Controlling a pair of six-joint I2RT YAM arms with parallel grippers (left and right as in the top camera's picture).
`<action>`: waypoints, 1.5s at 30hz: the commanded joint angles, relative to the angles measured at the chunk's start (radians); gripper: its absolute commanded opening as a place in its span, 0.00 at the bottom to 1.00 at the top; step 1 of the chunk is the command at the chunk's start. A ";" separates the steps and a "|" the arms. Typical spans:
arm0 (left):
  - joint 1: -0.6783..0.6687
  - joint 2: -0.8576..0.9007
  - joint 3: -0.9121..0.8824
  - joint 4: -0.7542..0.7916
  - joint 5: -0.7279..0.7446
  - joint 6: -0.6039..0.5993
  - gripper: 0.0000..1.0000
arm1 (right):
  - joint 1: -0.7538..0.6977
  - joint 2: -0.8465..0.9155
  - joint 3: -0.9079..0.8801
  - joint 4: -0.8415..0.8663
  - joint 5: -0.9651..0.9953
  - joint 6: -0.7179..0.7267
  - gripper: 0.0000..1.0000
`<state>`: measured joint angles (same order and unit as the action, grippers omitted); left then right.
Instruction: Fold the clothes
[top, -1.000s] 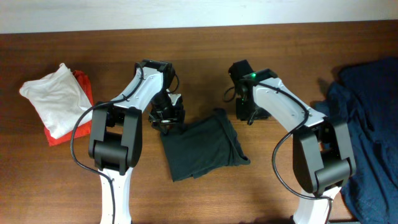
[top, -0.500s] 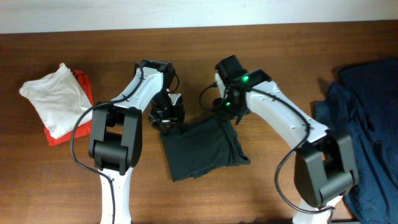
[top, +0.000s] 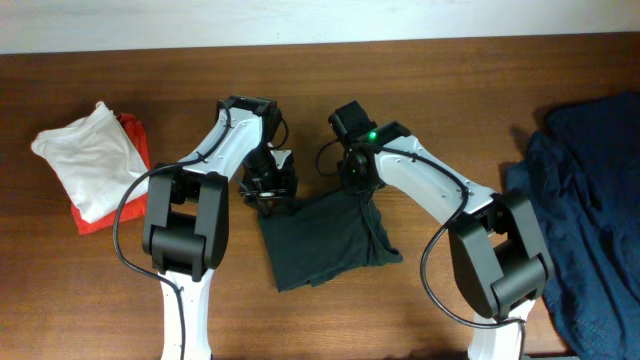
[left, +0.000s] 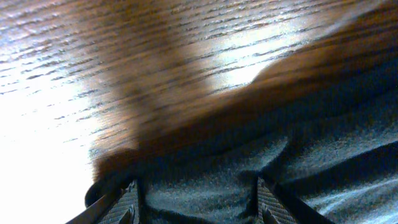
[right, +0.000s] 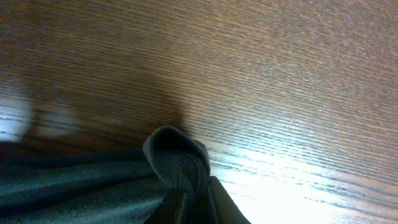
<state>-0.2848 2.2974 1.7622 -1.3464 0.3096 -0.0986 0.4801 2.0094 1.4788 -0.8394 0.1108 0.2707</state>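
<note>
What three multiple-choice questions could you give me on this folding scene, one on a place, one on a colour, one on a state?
1. Where does the white garment lie?
A) on the red garment, at the left
B) in the middle
C) at the far right

2. What colour is the middle garment?
A) red
B) charcoal
C) white

3. How is the right gripper?
A) open, with nothing in it
B) shut on a fold of the middle garment
C) shut on the white garment

Answers:
1 A: the overhead view shows white cloth lying over red at the left.
2 B: it is dark grey all over.
3 B: the right wrist view shows a ridge of dark fabric pinched in it.
</note>
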 joint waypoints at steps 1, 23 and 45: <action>-0.005 0.023 -0.013 0.011 -0.015 -0.006 0.59 | -0.055 0.000 -0.003 -0.013 -0.035 0.034 0.13; -0.005 0.023 -0.013 0.006 -0.018 -0.006 0.59 | -0.273 -0.029 -0.003 -0.326 -0.102 0.047 0.51; -0.003 0.023 -0.013 -0.002 -0.045 -0.006 0.59 | -0.221 -0.123 -0.285 -0.064 -0.140 -0.053 0.08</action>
<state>-0.2855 2.2974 1.7622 -1.3499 0.2974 -0.0986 0.2981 1.8950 1.2087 -0.9115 -0.1650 0.1490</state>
